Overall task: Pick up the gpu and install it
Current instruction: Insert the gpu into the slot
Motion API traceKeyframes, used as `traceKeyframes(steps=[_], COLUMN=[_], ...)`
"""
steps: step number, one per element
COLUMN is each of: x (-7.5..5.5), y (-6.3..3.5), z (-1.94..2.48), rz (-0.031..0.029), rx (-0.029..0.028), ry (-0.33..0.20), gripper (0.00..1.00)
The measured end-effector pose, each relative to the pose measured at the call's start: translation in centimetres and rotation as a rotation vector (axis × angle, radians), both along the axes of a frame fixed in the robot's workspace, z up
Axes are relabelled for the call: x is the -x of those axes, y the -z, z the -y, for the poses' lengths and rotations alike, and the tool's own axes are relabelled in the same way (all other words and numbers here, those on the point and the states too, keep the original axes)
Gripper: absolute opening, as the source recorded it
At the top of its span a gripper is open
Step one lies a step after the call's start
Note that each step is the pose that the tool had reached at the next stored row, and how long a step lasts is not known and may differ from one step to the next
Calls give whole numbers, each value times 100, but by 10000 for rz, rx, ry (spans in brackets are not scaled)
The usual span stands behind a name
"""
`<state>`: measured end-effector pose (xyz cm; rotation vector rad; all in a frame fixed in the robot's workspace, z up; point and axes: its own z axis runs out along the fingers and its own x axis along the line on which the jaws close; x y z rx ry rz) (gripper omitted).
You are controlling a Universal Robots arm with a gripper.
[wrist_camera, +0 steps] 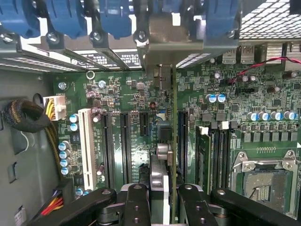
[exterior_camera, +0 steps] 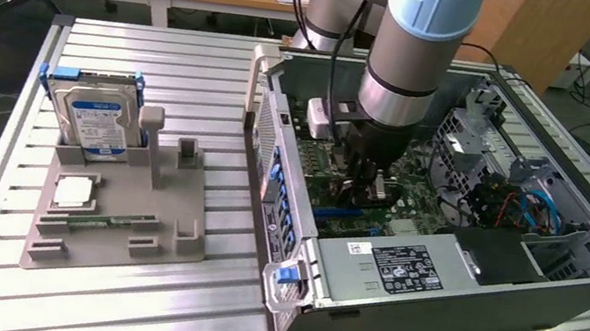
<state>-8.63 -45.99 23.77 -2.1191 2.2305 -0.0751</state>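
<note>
Gpu (wrist_camera: 174, 155) sits on its thin edge between the two fingers of the gripper (wrist_camera: 162, 207), which is closed on it. In the wrist view the card runs straight up from the fingers toward the back wall of the computer case (exterior_camera: 559, 296). It hangs over the green motherboard (wrist_camera: 136, 94), right by the long black slots (wrist_camera: 125, 146). Its silver end bracket (wrist_camera: 171, 35) is up by the blue clips (wrist_camera: 70, 16) at the back of the case. I cannot tell if the card's bottom edge is already in a slot.

In the exterior view the arm (exterior_camera: 413, 60) reaches down into the open case, which lies on its side on the counter (exterior_camera: 146, 53). A gray holder (exterior_camera: 117, 208) with a hard drive (exterior_camera: 94, 123) stands to the exterior view's left.

I think the card is light, stiff and flat. It looks easy to hurt, because small parts cover it. The best place to hold it seems to be the top edge, with the fingers pressing on its two flat sides, like now. Its smooth sides could slip if the squeeze is weak.
</note>
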Motion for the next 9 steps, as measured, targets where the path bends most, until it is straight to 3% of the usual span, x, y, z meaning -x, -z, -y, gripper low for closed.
traceKeyframes(steps=[9], x=[25], y=[20], z=[0], rz=[0], rx=[-1], ry=[-1], gripper=[28])
